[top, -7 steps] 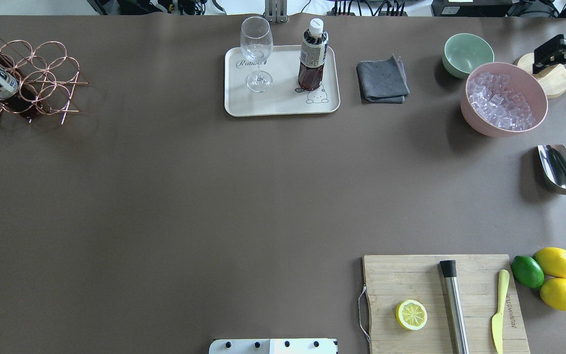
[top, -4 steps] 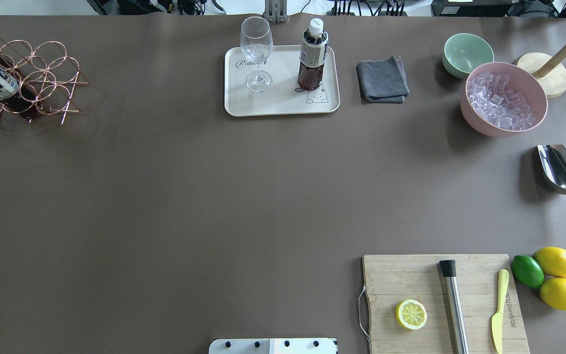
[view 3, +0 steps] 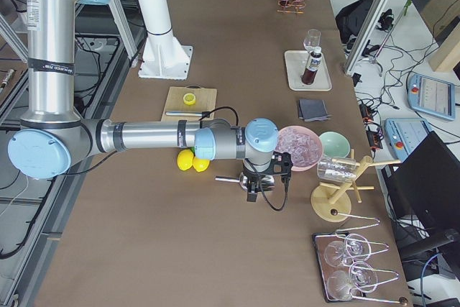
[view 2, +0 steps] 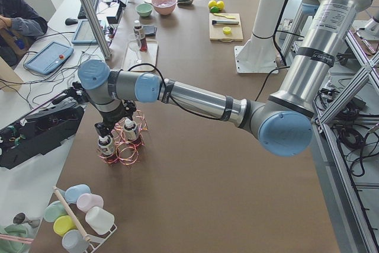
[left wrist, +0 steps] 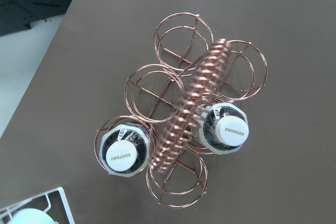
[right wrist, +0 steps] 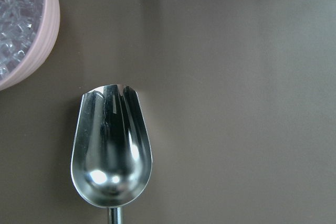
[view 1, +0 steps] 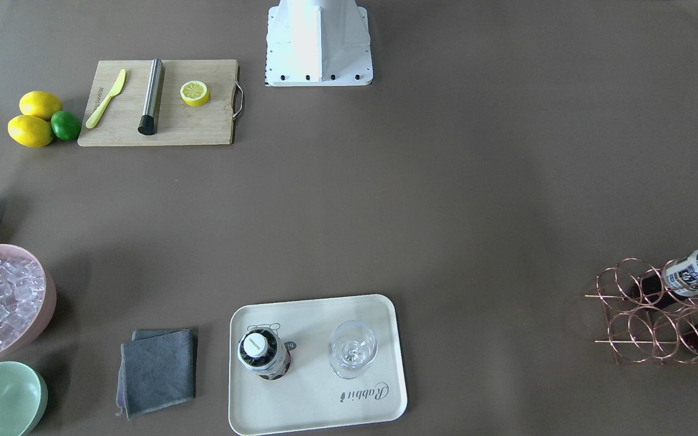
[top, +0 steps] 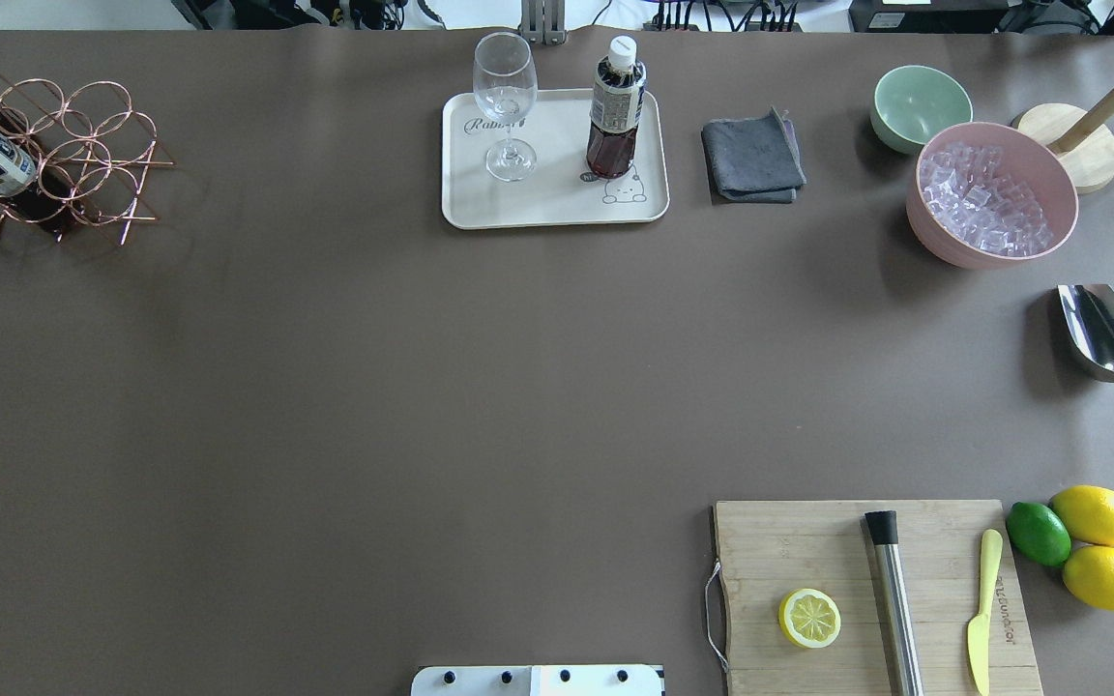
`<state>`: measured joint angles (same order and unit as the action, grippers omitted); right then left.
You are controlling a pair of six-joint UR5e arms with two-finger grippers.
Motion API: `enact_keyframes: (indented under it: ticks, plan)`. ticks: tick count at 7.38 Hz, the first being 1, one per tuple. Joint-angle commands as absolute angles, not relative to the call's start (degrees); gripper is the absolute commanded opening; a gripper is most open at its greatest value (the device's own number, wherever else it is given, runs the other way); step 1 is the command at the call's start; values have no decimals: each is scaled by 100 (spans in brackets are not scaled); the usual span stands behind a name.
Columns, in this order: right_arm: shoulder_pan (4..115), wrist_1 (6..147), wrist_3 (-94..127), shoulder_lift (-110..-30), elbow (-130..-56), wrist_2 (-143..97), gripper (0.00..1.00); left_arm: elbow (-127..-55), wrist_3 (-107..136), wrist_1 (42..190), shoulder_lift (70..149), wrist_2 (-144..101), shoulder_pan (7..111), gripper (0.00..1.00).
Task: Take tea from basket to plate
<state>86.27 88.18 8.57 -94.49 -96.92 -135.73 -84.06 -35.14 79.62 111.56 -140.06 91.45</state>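
Well, the right jaws, over the scoop [right wrist: 111,150] at the surface's right edge, are released. The left jaws above the basket [left wrist: 191,109] in the far-left corner are released too. The tea [top: 615,106] stands upright on the plate [top: 557,188] at the far edge.

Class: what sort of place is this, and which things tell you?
Probably a robotics lab staged as a drinks bar: the robot's left arm reaches over the table, an operator's tablet lies alongside, and a tea bottle, a bowl of ice and lemons are laid out.
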Motion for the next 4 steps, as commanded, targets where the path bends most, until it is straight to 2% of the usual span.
enact_keyframes:
  ticks: [1,4]
  plan:
    - [8640,8675,879,-9553,-9589,-13588,100,-8728,-2156,7963,10610,-13966,9149,98]
    - [8911,8744,835,-9756,-9729,-13623,100,-8684,-821,7919,10170,-13757,9246,98]
